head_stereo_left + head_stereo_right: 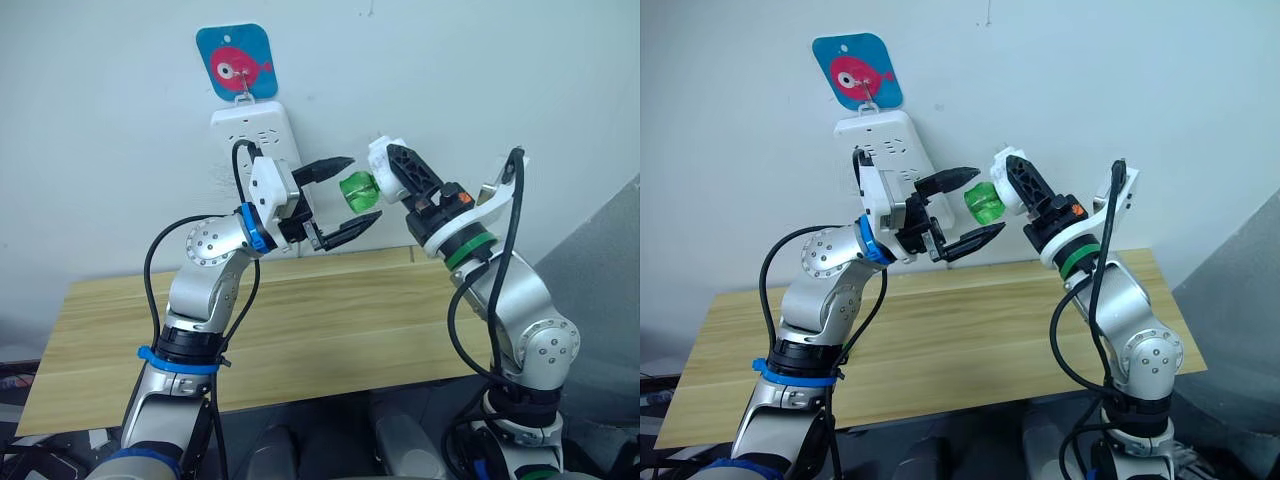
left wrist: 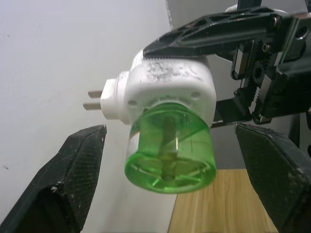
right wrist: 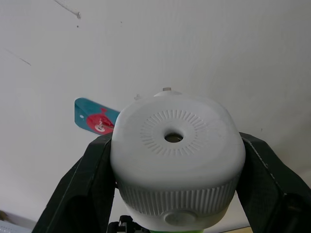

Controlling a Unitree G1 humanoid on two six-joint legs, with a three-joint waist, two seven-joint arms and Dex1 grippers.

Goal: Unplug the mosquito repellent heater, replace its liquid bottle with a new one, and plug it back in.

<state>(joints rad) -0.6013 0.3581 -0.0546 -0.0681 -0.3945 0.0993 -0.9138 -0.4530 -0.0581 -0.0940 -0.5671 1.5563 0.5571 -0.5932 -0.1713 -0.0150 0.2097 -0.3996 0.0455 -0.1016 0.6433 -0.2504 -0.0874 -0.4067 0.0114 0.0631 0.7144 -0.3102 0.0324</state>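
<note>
While clamped on both sides by the right gripper, the mosquito repellent heater hangs in the air above the far edge of the wooden table, unplugged and well clear of any socket. Held with its two black fingers pressed against the white body, one on each flank. Seen from the right wrist, a round vent hole in the middle of the heater's domed end, ringed by fine radial ribs.

Screwed into the heater's other end, a green liquid bottle, translucent, pointing toward the left gripper. Two metal prongs jutting from the heater's back, bare and touching nothing.

Spread wide, the left gripper's jaws, holding nothing, one finger above and one below the level of the green bottle, just beside it but apart from it. From the left wrist, the bottle's round base between the two black fingertips, a gap on either side.

Behind the left gripper, a white power strip hanging upright on the wall, hooked under a blue fish sticker. Black cables looping along both arms. Bare light-wood tabletop below, pushed against the pale wall.
</note>
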